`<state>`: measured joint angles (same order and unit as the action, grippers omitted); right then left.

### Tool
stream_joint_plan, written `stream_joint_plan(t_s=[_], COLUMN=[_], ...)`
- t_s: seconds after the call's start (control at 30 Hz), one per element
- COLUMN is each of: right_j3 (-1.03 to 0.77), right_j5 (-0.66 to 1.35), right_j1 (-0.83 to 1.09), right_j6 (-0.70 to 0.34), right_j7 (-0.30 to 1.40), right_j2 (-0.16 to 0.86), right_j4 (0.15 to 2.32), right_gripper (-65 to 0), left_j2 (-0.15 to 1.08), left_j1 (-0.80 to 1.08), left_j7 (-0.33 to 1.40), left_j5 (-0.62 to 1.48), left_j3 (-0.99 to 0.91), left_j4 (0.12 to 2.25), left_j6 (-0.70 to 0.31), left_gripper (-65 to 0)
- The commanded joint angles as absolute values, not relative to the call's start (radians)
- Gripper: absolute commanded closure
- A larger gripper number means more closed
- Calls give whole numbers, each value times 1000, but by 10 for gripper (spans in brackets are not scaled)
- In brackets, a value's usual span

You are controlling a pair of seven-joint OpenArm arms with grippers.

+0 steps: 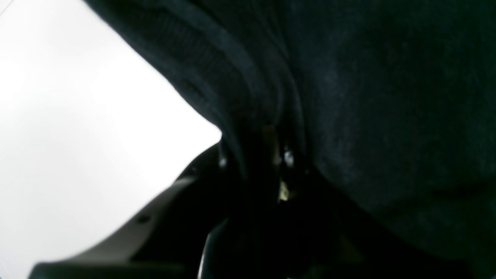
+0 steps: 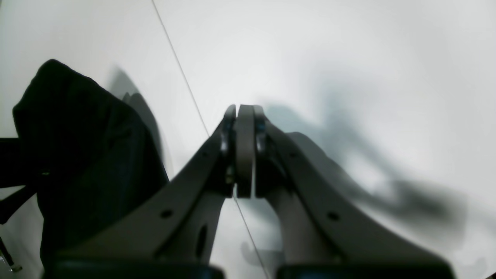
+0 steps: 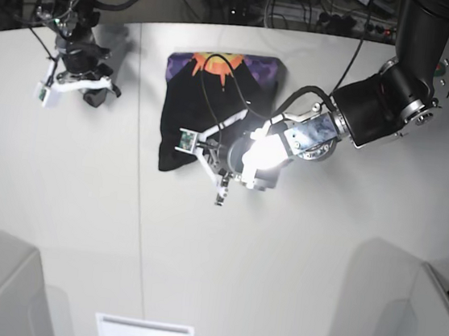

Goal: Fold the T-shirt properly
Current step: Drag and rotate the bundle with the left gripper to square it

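Note:
The T-shirt [image 3: 215, 106] lies folded into a black block on the white table, with its purple and orange print [image 3: 224, 63] showing at the far end. My left gripper [image 3: 203, 160] is at the shirt's near edge. In the left wrist view black cloth [image 1: 387, 116] fills most of the frame, and a ribbed hem runs down into the left gripper [image 1: 267, 149], which is shut on it. My right gripper [image 2: 245, 112] hovers over bare table with its fingers pressed together and nothing in them. It is left of the shirt [image 2: 85, 155] and apart from it [image 3: 93, 92].
The white table [image 3: 276, 287] has a thin seam [image 2: 186, 85] running front to back, left of the shirt. Grey box shapes stand at the near left [image 3: 7, 297] and near right [image 3: 426, 321]. A white slot [image 3: 145, 333] sits at the front edge. Cables and gear line the back.

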<state>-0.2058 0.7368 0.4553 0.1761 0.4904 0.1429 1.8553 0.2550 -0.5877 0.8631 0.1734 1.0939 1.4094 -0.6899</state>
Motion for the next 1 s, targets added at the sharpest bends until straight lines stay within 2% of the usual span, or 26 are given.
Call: stream_joint_plan(t_s=[0.0, 0.03, 0.17, 0.3, 0.4, 0.5, 0.73, 0.8, 0.87, 0.93, 0.97], right_j3=[-213, -213, -209, -206, -206, -205, -214, -211, -217, -214, -209], right_j5=[740, 740, 740, 740, 740, 740, 740, 739, 737, 736, 736], right_j1=[450, 447, 444, 443, 443, 443, 441, 447, 464, 487, 501], right_j6=[173, 173, 173, 173, 173, 173, 173, 173, 170, 168, 168], right_j7=[472, 472, 473, 473, 473, 473, 516, 513, 510, 486, 464], right_j2=[153, 153, 153, 153, 153, 153, 186, 211, 226, 255, 274], right_j4=[1868, 1868, 1868, 1868, 1868, 1868, 1871, 1874, 1874, 1876, 1876], right_gripper=[0, 0, 0, 0, 0, 0, 0, 0, 0, 0, 0], left_j2=[249, 249, 249, 248, 248, 248, 255, 257, 260, 272, 277], left_j1=[-630, -636, -661, -685, -691, -699, -647, -616, -567, -493, -450], left_j7=[858, 858, 858, 858, 858, 860, 863, 863, 863, 860, 855], left_j5=[173, 173, 173, 173, 174, 176, 174, 174, 173, 137, 105], left_j3=[1086, 1087, 1081, 1079, 1079, 1064, 700, 590, 493, 401, 364], left_j4=[1420, 1420, 1425, 1420, 1422, 1437, 1575, 1618, 1666, 1721, 1750], left_j6=[-698, -698, -698, -698, -698, -698, -698, -698, -696, -696, -696], left_gripper=[0, -15, -222, -393, -482, -518, -497, -395, -221, 0, 0])
